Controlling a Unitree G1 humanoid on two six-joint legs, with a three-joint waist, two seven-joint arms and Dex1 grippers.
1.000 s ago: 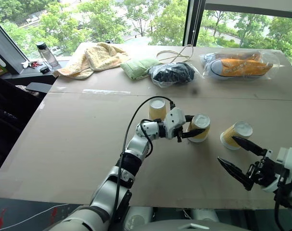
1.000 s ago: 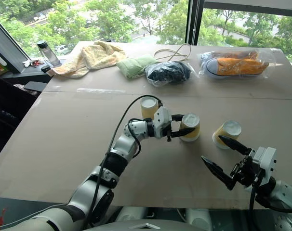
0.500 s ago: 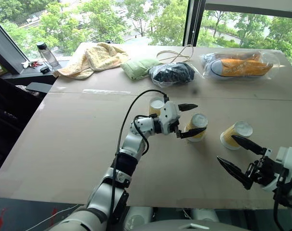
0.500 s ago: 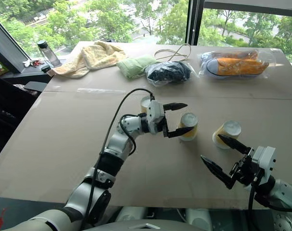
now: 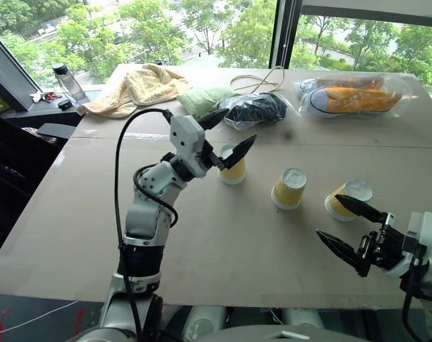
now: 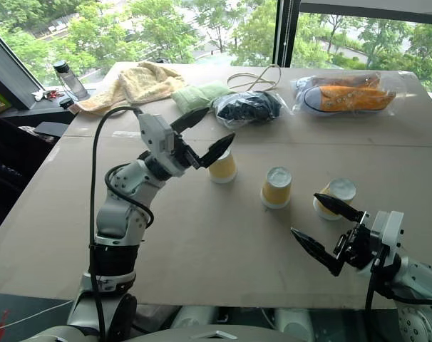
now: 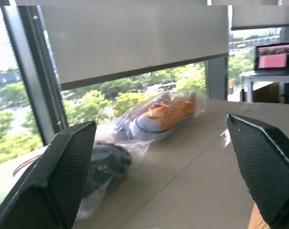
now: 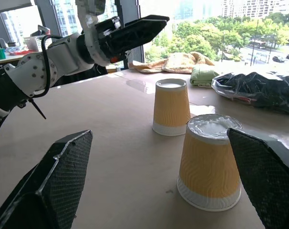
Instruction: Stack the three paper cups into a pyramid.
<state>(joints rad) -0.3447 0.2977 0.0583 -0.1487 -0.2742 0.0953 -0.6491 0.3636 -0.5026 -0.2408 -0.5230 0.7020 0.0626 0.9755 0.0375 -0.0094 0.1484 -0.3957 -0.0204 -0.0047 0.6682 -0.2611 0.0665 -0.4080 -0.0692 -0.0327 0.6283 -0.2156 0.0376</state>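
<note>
Left claw gapes above leftmost cup, not touching

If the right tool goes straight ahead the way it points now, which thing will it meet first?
Most likely the right paper cup: in the right wrist view it stands upside down between the right tool's open fingers. The middle paper cup stands farther behind it. Depth is uncertain.

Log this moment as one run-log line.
left end effector: open, raised, empty | right end effector: open, empty | paper cups: three upside down in a row on table | pyramid: not started
</note>
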